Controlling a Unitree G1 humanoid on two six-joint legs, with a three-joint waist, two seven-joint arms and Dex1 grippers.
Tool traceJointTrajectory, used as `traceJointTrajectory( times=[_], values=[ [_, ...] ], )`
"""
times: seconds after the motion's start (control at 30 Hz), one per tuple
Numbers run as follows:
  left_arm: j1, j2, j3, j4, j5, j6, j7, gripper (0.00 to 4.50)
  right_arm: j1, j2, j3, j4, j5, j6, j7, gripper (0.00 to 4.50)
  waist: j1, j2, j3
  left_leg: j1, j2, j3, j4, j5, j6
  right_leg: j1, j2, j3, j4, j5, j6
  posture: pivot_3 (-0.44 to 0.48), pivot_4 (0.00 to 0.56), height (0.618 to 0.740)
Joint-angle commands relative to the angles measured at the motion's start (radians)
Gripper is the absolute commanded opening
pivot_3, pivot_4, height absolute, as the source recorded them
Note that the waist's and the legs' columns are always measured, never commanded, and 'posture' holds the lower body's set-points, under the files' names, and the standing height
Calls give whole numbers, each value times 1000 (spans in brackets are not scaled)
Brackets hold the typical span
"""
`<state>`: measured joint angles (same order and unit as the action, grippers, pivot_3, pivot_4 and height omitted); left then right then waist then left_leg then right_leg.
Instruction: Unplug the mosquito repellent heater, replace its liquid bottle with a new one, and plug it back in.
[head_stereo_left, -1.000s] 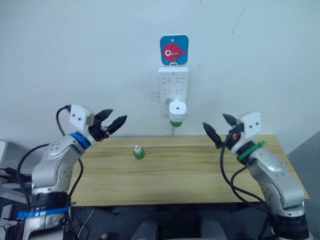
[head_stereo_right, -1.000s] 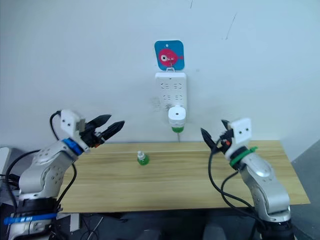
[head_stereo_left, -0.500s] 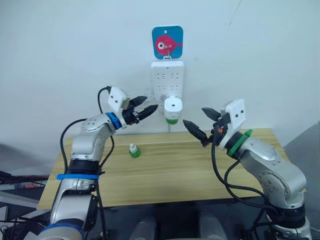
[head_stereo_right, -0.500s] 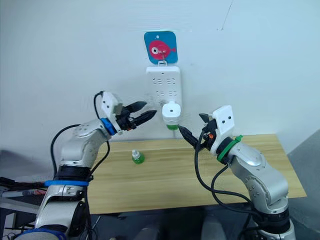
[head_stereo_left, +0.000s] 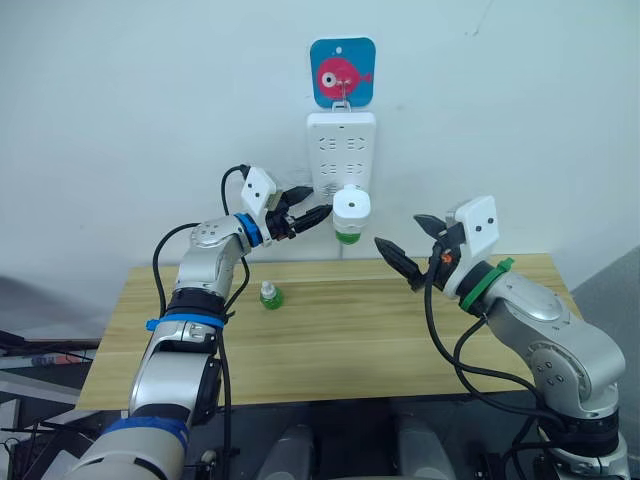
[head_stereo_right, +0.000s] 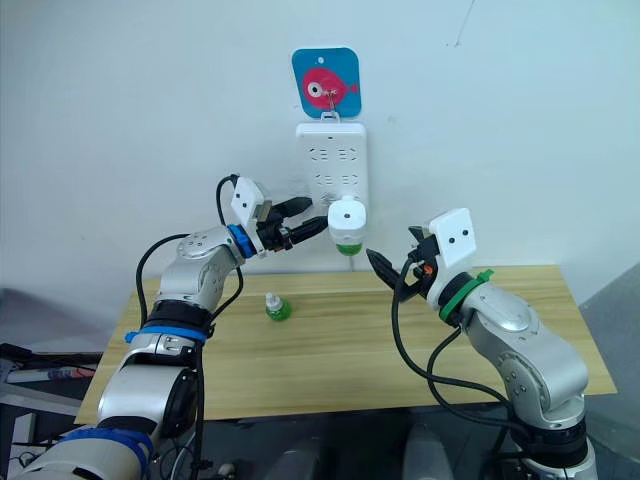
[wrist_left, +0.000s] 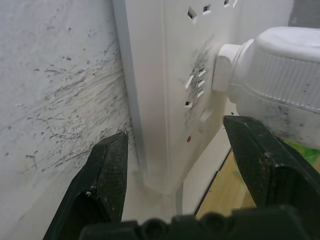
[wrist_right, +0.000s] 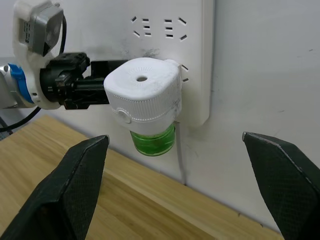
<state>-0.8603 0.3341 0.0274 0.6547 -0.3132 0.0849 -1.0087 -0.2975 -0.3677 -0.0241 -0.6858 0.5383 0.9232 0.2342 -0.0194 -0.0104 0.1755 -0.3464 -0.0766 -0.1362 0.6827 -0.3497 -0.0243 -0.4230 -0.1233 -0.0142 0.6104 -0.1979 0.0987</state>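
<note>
Wall-plugged white heater, green bottle

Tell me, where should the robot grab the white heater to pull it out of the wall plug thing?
Probably by the heater's ribbed white drum, jaws on its two sides, coming straight at its front. It sticks out from the power strip on a short plug, so its sides are free. I'd avoid the green bottle underneath, since it may twist loose.

We can read no words, brand names or numbers anywhere. The one sign we see is a blue card on the wall above the power strip, and it carries a pink cartoon fish, with no lettering we can make out.
</note>
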Motion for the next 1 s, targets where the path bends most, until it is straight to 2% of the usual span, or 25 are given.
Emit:
traceJointTrajectory(
  times=[0.03, 0.1, 0.2, 0.37, 0.83, 1.0],
  values=[
    [-32, -4, -13, -66, -18, -20, -77, 3338, 18, 9, -13, -44, 5, -13, -13, 4500, -11, 0, 1, 0, 0, 0, -1, 0, 0, -1, 0, 0, 0, 0, 0, -92, 209, 740],
    [-23, -1, -13, -89, -22, -10, -106, 3338, 36, 15, -5, -40, -6, -20, -20, 4500, -19, 1, 1, 0, 0, 0, -2, 0, 0, -2, 0, 1, 0, 0, 0, -92, 212, 740],
    [-2, 8, -8, -141, -37, 32, -138, 2812, 59, 22, 8, -42, -31, -27, -41, 4500, -27, 1, 7, 0, 1, 0, -3, 0, 0, -3, 0, 2, 0, 0, 0, -92, 210, 740],
    [18, 23, -7, -205, -49, 96, -147, 1394, 42, 48, 49, -33, -91, -46, -86, 4500, -35, 1, 10, 0, 1, 0, -2, 0, 0, -3, 0, 3, 0, 0, 0, -91, 209, 740],
    [21, 2, -7, -239, -41, 130, -83, 1368, -134, 175, 186, 21, -213, -26, -173, 4500, -37, 2, 11, -1, 1, 1, -2, 0, 0, -7, 0, 4, 1, 0, 0, -80, 211, 740],
    [22, 3, -6, -239, -38, 127, -76, 1368, -155, 206, 186, 49, -243, -30, -186, 4500, -34, 1, 12, -3, 0, 0, -3, 0, 0, -8, 0, 3, 1, 0, 0, -73, 216, 740]
  ],
)
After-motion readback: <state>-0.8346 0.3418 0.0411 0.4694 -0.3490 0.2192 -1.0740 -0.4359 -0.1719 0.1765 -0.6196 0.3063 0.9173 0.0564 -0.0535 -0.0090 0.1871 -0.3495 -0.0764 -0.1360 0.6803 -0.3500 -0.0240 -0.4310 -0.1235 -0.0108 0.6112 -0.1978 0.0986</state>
